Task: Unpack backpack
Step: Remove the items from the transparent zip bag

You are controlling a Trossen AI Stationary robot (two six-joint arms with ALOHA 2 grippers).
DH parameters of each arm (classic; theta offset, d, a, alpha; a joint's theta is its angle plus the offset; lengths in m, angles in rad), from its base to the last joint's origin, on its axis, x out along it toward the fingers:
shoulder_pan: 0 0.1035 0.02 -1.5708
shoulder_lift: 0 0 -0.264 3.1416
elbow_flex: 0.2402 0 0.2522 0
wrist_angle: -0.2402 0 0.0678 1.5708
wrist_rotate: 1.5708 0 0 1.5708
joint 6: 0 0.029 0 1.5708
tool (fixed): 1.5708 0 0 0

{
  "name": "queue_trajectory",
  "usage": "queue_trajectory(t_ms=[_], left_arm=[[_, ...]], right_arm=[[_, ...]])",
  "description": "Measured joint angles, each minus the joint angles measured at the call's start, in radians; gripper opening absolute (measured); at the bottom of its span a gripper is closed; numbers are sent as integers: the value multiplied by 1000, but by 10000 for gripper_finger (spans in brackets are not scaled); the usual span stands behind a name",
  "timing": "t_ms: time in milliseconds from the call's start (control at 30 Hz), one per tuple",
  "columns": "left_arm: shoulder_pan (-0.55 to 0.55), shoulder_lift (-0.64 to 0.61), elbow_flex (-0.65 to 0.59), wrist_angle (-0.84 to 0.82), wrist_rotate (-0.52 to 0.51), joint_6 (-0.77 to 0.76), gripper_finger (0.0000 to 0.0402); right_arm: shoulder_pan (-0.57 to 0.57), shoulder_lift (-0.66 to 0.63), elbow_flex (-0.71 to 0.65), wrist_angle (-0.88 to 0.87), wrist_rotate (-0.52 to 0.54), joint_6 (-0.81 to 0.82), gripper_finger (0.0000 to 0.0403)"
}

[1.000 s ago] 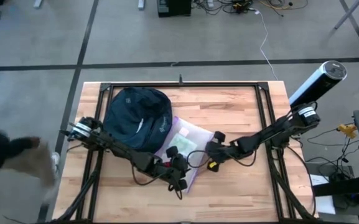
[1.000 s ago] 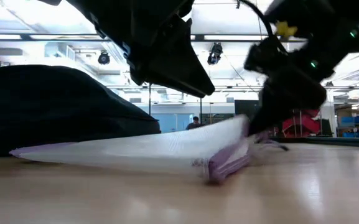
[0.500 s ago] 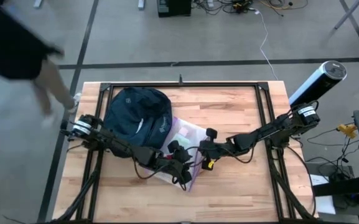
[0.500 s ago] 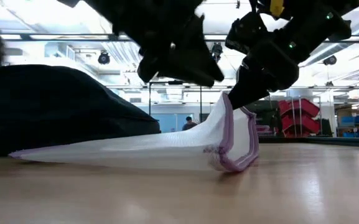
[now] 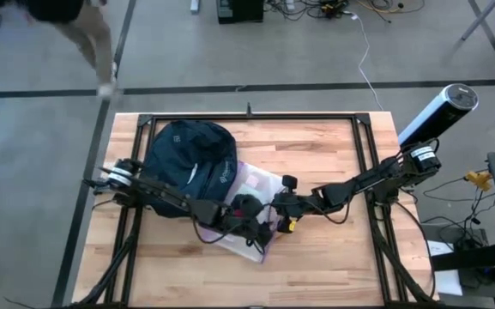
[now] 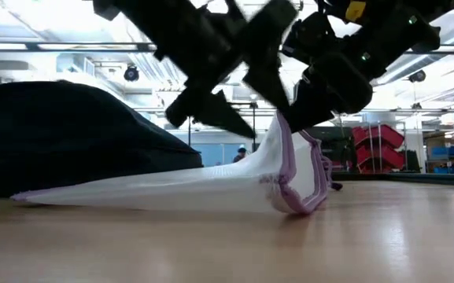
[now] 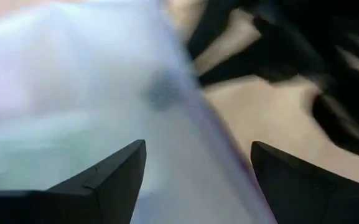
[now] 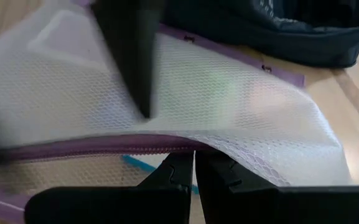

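The right end effector (image 8: 195,177) pinches the purple edge of the clear mesh zip pouch (image 5: 251,196), lifting it. The left end effector (image 7: 198,168) hangs spread wide over the pouch. The dark navy fabric backpack (image 5: 189,160) lies far-left on the wooden tabletop (image 5: 316,257); neither container's contents can be made out.

Bare wood across lower frame and right third of the table (image 5: 333,146), passable. Upper left blocked by backpack (image 5: 189,159). Centre crowded: mesh pouch (image 5: 251,193) with one edge lifted, left gripper (image 5: 257,230) and right gripper (image 5: 274,206) over it, close together.

The pouch (image 5: 249,206) lies on the table (image 5: 333,249), right of the backpack (image 5: 189,163).
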Motion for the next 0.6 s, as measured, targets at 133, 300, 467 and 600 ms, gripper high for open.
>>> queue_trajectory(t_ms=[133,300,467,600], left_arm=[[0,0,1,-85,-62,-69,273],[3,0,2,-164,-64,-138,245],[7,0,-5,-175,-64,-153,210],[7,0,-6,-80,-64,-83,189]], right_arm=[[0,0,0,9,0,-2,0],[0,0,0,27,-2,-3,0],[0,0,0,37,-9,-3,0],[-1,21,1,16,-15,-6,0]])
